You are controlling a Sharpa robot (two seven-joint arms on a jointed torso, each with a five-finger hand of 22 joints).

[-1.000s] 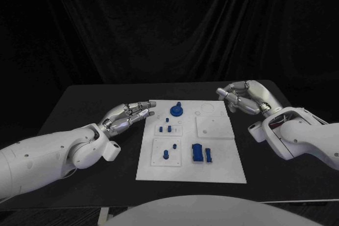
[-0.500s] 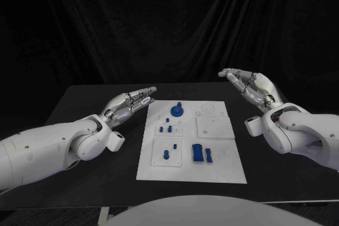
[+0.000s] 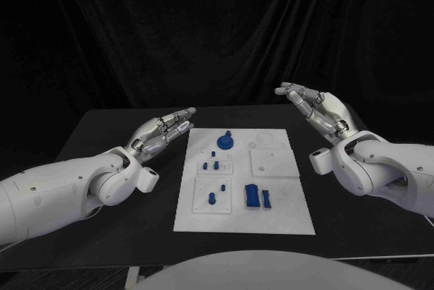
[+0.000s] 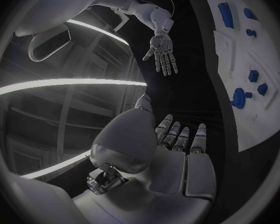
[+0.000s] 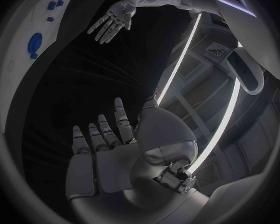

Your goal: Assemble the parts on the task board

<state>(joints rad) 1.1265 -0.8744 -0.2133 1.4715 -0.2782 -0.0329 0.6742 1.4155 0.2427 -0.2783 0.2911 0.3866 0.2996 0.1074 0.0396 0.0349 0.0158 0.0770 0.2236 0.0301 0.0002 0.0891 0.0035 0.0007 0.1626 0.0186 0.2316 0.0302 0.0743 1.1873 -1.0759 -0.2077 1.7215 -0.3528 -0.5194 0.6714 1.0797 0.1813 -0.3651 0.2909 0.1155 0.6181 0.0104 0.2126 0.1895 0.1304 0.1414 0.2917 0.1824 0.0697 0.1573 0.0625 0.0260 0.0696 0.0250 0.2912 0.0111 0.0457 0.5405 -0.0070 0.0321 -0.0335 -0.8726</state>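
We see the task board (image 3: 244, 221) lying flat in the middle of the black surface (image 3: 108, 139), with its blue parts (image 3: 257, 196) spread over it: a round knobbed piece (image 3: 226, 140) near the far edge, small pegs (image 3: 213, 166) in the left panels, and two taller blocks near the front.

From the head view we find the left robot hand (image 3: 165, 132) hovering just beside the board's far left corner, fingers stretched out and slightly apart, holding nothing. The right robot hand (image 3: 313, 108) is raised beyond the board's far right corner, well apart from it, palm turned inward, fingers spread and empty.

The left wrist view gives us that hand's flat palm and straight fingers (image 4: 177, 134) with the board along one side. The right wrist view shows its own fingers (image 5: 99, 134) extended, and only the board's edge with the round piece and a few small pegs.
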